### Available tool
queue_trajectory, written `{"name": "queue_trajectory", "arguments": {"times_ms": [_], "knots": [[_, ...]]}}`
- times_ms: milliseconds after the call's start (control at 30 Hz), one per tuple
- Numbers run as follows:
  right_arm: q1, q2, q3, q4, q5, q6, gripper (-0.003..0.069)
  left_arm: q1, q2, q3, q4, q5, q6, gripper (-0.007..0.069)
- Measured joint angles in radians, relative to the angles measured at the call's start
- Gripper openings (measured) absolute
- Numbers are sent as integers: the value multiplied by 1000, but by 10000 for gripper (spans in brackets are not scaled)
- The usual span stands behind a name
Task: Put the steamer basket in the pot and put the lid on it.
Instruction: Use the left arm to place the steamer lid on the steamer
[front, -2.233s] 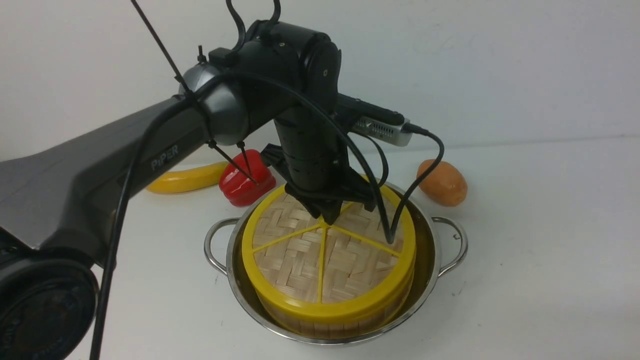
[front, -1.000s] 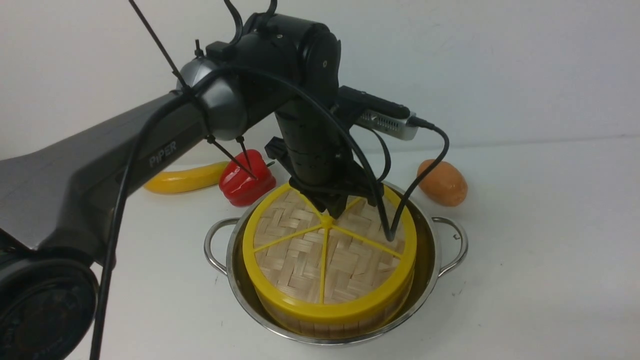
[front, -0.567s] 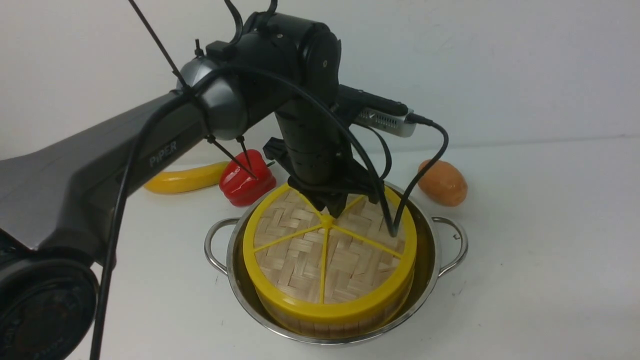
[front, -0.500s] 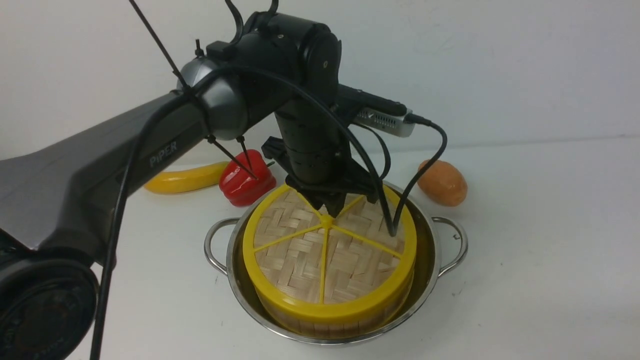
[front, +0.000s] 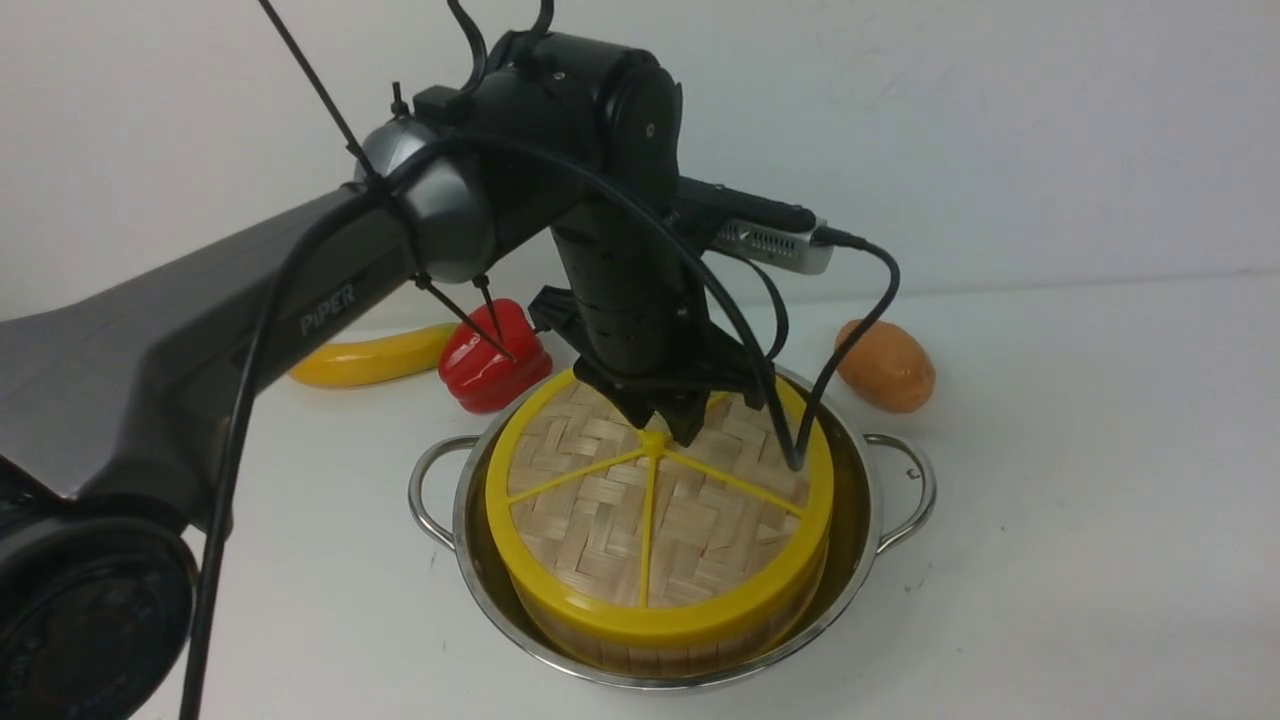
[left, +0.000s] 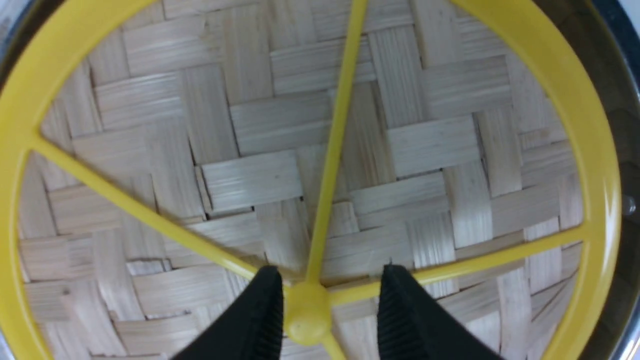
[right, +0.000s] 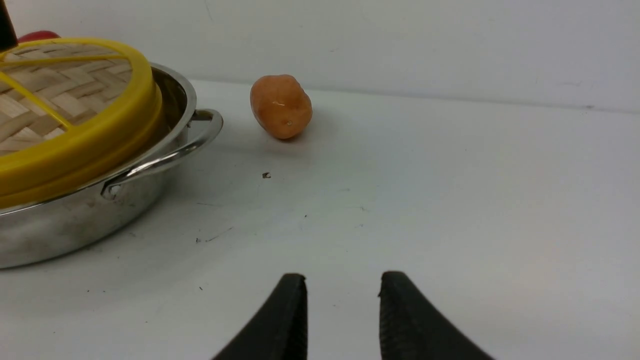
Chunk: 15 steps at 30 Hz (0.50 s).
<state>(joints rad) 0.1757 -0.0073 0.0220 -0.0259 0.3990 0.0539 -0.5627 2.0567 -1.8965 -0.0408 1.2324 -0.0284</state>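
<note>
The steel pot (front: 880, 490) stands mid-table with the steamer basket (front: 700, 645) inside it; only the basket's bamboo side shows below the lid. The woven lid (front: 600, 510) with yellow rim and spokes lies flat on the basket. My left gripper (front: 668, 425) points down over the lid's centre knob (left: 306, 312). Its jaws stand open, one on each side of the knob, with a gap on one side (left: 327, 277). My right gripper (right: 342, 282) is open and empty, low over bare table to the pot's right (right: 150, 165).
An orange potato-like piece (front: 886, 364) lies behind the pot's right handle. A red pepper (front: 495, 355) and a yellow banana (front: 370, 357) lie behind the pot on the left. A white wall closes the back of the table.
The left gripper's jaws have spread apart off the lid's knob and the wrist has risen slightly. The lid stays flat on the basket.
</note>
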Motion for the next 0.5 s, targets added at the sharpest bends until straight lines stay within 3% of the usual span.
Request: {"name": "queue_trajectory", "arguments": {"times_ms": [500], "knots": [[0,0,0,0,0,0,209,0,5,0,25,0,-1,259]]}}
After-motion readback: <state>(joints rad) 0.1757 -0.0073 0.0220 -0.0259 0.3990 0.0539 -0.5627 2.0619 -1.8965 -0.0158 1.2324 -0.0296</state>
